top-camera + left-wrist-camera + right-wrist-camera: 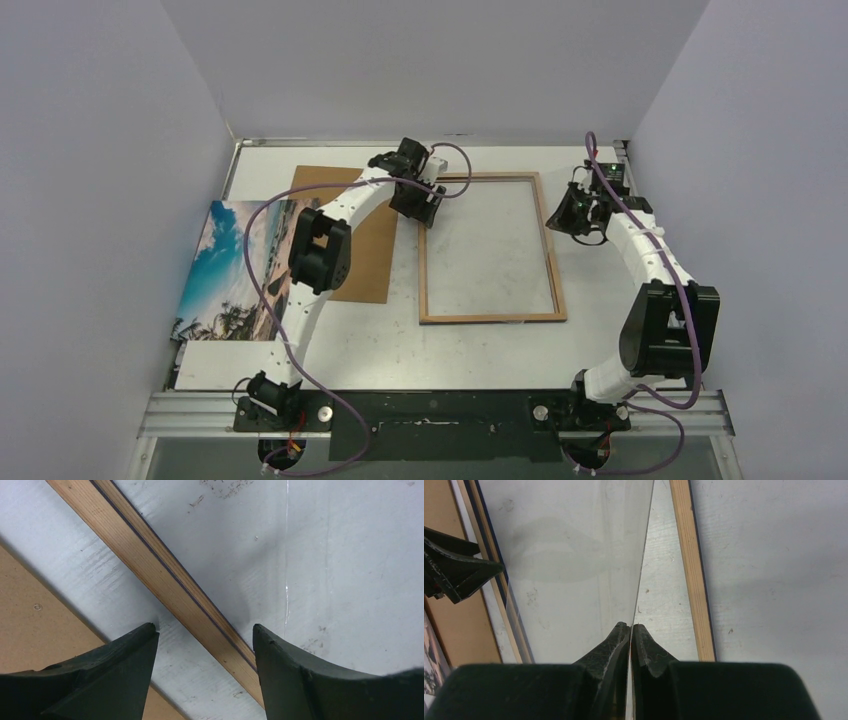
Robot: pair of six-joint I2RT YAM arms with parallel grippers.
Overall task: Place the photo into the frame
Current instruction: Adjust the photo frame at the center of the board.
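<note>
From my console, the frame (490, 318) lies flat in the middle of the desk (450, 355), a little toward the far edge. Its light wooden back faces up, and a thin dark line of its navy side shows along the rails. My left gripper (205, 628) is down at the frame's far-left corner with its jaws apart. They straddle the left rail, one finger (115, 675) outside it and the other inside, and I cannot tell whether either one touches the wood. My right gripper (630, 626) sits by the frame's right rail, toward the far-right corner, with its jaws pressed together on the right edge of the clear pane (574, 555). In the right wrist view that edge runs straight away from the fingertips. A strip of bare desk shows between the edge and the right rail, so the pane looks tilted up on that side. The photo (225, 265) is well apart from the frame, face up at the left edge of the desk, showing blue sky and sand. The left arm hides its right side. A brown backing board (365, 260) lies between the photo and the frame, toward the far-left corner. Its right edge is just beside the frame's left rail, and I cannot tell whether it touches the photo.
</note>
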